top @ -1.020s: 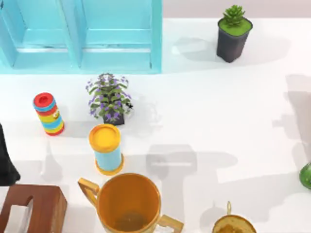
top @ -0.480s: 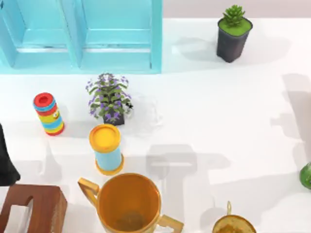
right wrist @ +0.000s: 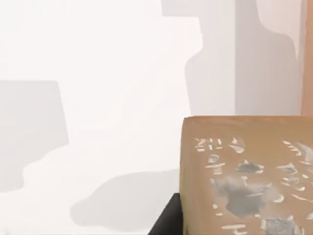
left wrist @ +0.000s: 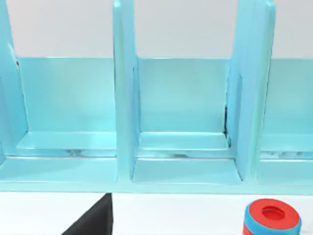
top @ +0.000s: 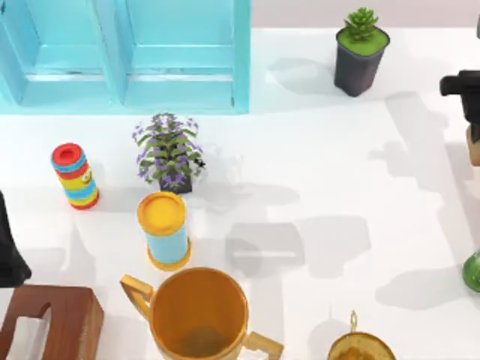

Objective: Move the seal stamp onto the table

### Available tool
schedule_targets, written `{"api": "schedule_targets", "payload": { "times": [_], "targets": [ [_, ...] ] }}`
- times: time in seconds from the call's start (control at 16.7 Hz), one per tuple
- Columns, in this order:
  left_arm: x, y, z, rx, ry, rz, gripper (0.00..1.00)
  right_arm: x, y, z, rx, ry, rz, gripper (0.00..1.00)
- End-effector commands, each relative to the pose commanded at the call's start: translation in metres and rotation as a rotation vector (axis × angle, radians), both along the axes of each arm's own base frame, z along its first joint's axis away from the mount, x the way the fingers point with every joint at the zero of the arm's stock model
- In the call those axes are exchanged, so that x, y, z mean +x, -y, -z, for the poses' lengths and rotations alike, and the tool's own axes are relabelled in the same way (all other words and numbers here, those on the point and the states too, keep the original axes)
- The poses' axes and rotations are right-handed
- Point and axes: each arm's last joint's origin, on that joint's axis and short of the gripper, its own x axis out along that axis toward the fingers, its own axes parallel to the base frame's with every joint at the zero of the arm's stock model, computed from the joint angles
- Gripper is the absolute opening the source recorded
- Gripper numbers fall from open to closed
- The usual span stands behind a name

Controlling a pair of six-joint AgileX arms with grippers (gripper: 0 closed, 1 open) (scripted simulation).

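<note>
At the top view's right edge, the right claw [top: 472, 112] grips the tan stone-like seal stamp [right wrist: 244, 176] above the glossy white tabletop [top: 322, 165], not yet set down.

The right gripper [top: 471, 124] is seen at the table's right edge — the far part. The left arm [top: 10, 247] is parked at the left edge.
</note>
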Motion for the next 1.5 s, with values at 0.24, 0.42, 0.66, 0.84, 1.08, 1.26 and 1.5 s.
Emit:
{"api": "schedule_targets", "payload": {
  "times": [0.24, 0.42, 0.66, 0.84, 1.08, 1.26, 1.5],
  "targets": [
    [0.0, 0.0, 0.0, 0.0, 0.0, 0.0, 1.0, 0.028, -0.057, 0.054, 0.006, -0.064, -0.021, 0.0],
    [0.0, 0.0, 0.0, 0.0, 0.0, 0.0, 1.0, 0.034, -0.089, 0.09, 0.005, -0.111, -0.039, 0.0],
    [0.0, 0.0, 0.0, 0.0, 0.0, 0.0, 1.0, 0.034, -0.101, 0.103, 0.004, -0.13, -0.046, 0.0],
    [0.0, 0.0, 0.0, 0.0, 0.0, 0.0, 1.0, 0.034, -0.099, 0.104, 0.005, -0.134, -0.04, 0.0],
    [0.0, 0.0, 0.0, 0.0, 0.0, 0.0, 1.0, 0.036, -0.1, 0.131, 0.007, -0.124, -0.04, 0.0],
    [0.0, 0.0, 0.0, 0.0, 0.0, 0.0, 1.0, 0.034, -0.101, 0.148, 0.004, -0.13, -0.046, 0.0],
    [0.0, 0.0, 0.0, 0.0, 0.0, 0.0, 1.0, 0.034, -0.101, 0.148, 0.004, -0.13, -0.046, 0.08]
  ]
}}
